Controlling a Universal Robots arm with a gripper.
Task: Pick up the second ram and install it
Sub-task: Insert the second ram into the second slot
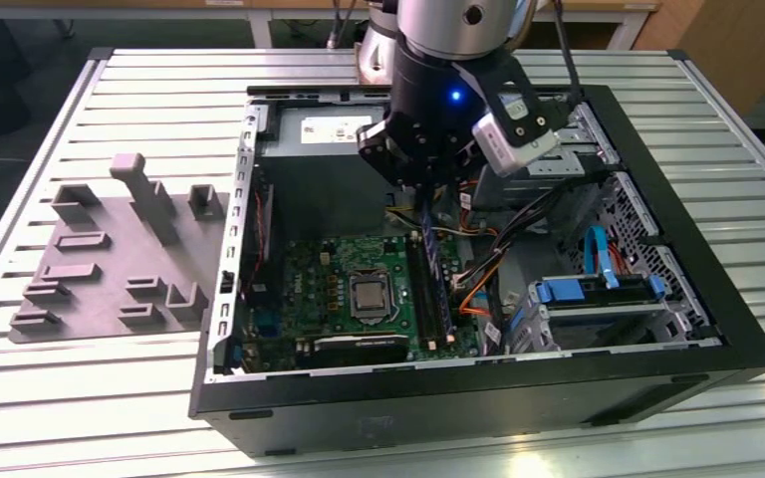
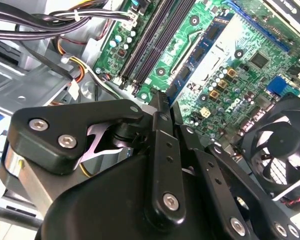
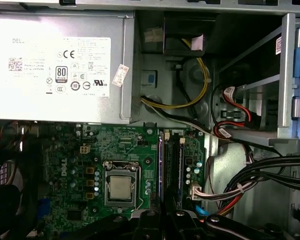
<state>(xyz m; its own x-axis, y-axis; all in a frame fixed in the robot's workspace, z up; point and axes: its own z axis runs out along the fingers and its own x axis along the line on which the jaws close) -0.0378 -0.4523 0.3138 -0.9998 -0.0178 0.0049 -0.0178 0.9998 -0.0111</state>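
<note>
Exterior view, left to right: grey fixture tray (image 1: 117, 254) on the table (image 1: 37, 398), then the open PC case (image 1: 701, 329) with the motherboard (image 1: 323, 299). Gripper (image 1: 425, 194) hangs above the RAM slots (image 1: 433, 289), clamped on the second ram (image 1: 426, 221), which is upright, edge down. Install step, judged: stick not yet seated; needs aligning with a free slot and a straight push. Tight room: cables (image 1: 516, 234) and drive cage (image 1: 602, 299) just right.

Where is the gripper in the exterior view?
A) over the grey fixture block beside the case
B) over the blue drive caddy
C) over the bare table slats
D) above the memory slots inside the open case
D: the gripper hangs right above the memory slots, inside the computer case.
</note>
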